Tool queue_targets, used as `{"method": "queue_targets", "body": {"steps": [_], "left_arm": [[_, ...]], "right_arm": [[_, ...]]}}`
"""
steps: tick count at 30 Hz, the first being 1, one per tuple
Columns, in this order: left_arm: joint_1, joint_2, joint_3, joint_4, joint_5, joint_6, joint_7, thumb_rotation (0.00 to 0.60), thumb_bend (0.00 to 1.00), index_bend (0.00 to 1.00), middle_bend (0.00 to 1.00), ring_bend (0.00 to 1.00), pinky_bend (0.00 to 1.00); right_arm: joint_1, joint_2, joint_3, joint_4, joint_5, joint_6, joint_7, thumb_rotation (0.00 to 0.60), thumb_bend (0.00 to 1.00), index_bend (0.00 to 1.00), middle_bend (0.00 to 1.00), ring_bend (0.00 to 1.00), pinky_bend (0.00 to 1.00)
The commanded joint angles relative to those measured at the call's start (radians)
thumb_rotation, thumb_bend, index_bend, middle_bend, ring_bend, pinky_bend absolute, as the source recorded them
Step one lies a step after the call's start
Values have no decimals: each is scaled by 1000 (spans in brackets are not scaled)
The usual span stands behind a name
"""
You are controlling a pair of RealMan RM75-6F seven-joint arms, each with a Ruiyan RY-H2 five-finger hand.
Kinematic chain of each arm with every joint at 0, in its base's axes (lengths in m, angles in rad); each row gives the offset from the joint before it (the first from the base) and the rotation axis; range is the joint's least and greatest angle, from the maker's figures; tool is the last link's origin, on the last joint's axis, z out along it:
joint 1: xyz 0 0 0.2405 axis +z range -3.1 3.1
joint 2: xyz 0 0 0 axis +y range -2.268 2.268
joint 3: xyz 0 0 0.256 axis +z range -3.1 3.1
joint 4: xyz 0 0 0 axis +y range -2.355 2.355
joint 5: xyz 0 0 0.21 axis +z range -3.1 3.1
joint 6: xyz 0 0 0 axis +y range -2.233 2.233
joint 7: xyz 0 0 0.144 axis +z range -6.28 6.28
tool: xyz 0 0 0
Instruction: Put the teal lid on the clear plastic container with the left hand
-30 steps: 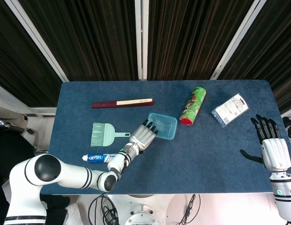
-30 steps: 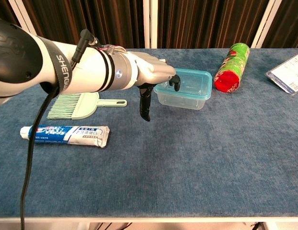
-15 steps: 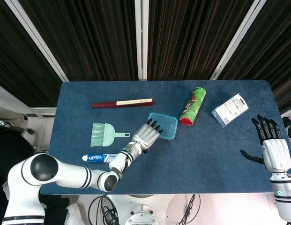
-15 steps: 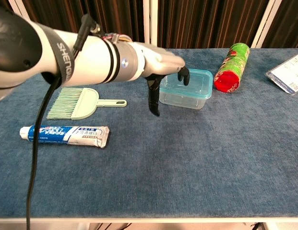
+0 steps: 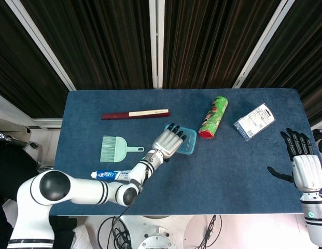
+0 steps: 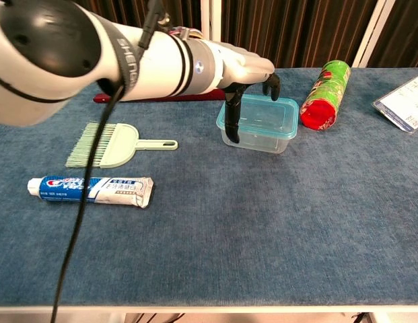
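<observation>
The clear plastic container (image 6: 262, 126) stands at mid-table with the teal lid (image 6: 284, 116) lying on its rim. My left hand (image 6: 244, 67) hovers over the container's near-left part, fingers spread and hanging down, gripping nothing. Its thumb (image 6: 233, 121) hangs in front of the container's left wall. From the head view the left hand (image 5: 170, 143) covers the near-left part of the lid, leaving the right half and back edge of the container (image 5: 190, 142) showing. My right hand (image 5: 304, 167) stays open at the table's far right edge, away from everything.
A red and green canister (image 6: 325, 94) lies just right of the container. A packet (image 5: 254, 121) sits at the back right. A green brush (image 6: 108, 145) and a toothpaste tube (image 6: 94, 190) lie to the left, a dark red case (image 5: 135, 113) behind.
My left hand has risen and travelled right and away from me, from the container's near-left corner to above the lid. The container and my right hand have stayed put.
</observation>
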Motion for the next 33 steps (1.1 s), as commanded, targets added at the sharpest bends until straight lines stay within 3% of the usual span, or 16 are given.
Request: {"method": "queue_targets", "body": {"steps": [1,15,33], "left_arm": [[-31,-51,-21,85,-24,-40,3,600,0,185,118,11,49],[-107,-171,-20,297,-138,-142,56,600,0,184,114,11,47],[-105,-187,-3,312,-144,-142,75,600,0,185,114,11,47]], "right_arm": [[-1,3,1,-2,2,1,-1,600,26,0,0,0,0],[-6,2,3,11,18,-8,11,600,26,0,0,0,0],[-9,-2,4,18,18,-8,18,600,26,0,0,0,0]]}}
